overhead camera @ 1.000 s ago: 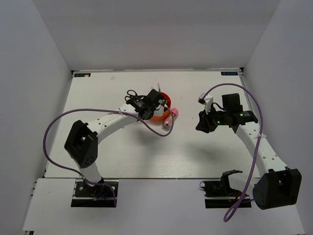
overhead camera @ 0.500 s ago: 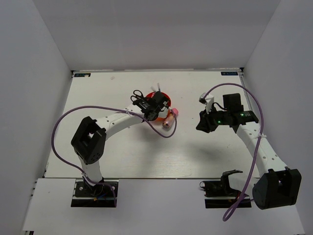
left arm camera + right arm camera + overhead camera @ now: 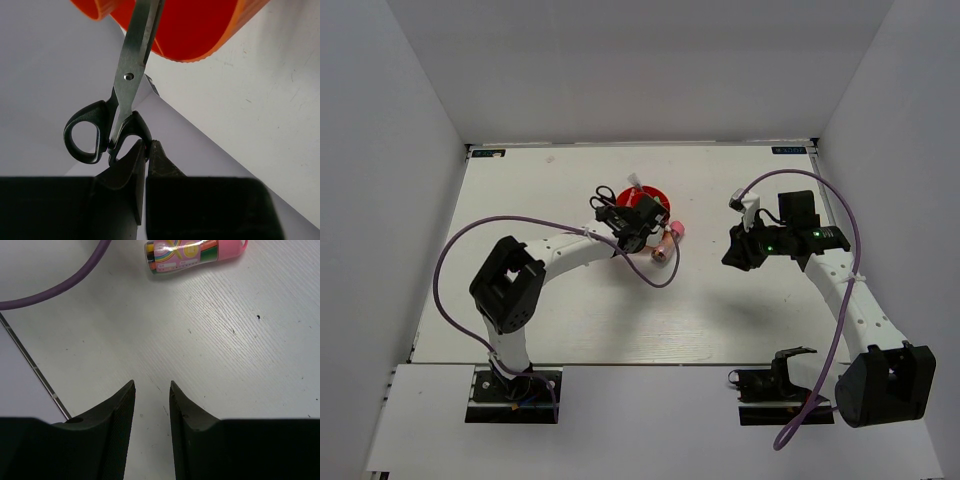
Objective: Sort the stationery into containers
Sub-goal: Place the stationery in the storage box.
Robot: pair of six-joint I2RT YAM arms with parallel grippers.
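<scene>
Here the black-handled scissors (image 3: pixel 125 75) hang blades-first at the orange tub (image 3: pixel 200 25). In the left wrist view their tips pass out of sight at its rim, so we cannot tell whether they sit in a compartment or only above one. The left hand (image 3: pixel 146 148) is clenched on them, but it pinches just the edge of one handle loop, and the rest of the handles stick out to one side of the fingers. We judge that thin pinch to be the main risk: the scissors could pivot or slip before they are properly inside, and the blades could strike a divider and rock or push the low tub. If they are let go with the heavy handles overhanging the rim, we think they may tip back out onto the desk (image 3: pixel 225 340). Just beside the tub, the pink-capped clear tube (image 3: pixel 195 252) lies on its side on the desk, not yet sorted. A purple cable (image 3: pixel 70 284) curves close by it, so a reach for the tube could snag the cable or roll the tube away. The right hand (image 3: pixel 151 387) hovers well apart from the tub, its jaws parted and grasping nothing, with the tube ahead of it.
</scene>
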